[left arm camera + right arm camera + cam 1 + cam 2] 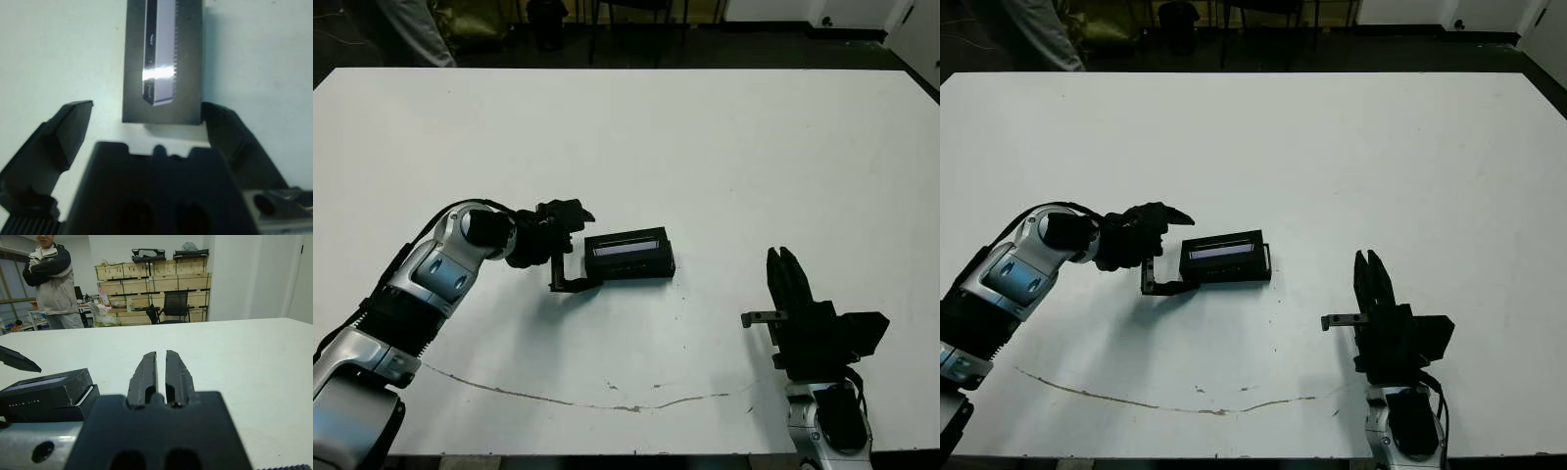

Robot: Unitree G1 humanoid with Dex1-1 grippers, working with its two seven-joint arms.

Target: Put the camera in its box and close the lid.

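Observation:
The lid (628, 245), black with a long grey glossy strip, lies on top of the box (637, 268) at the table's middle. In the right wrist view a thin pale gap shows between the lid (46, 384) and the box (61, 410) at one end. The camera is hidden. My left gripper (570, 247) is open at the box's left end, one finger on each side of that end, and the left wrist view shows the lid (164, 58) just beyond the fingertips. My right gripper (785, 259) is shut on nothing, near the front right and well apart from the box.
A thin brown line (558, 397) runs across the white table (724, 147) near its front edge. A person (51, 279) stands beyond the far side, with stacked crates (151, 284) and a chair (173, 308) behind.

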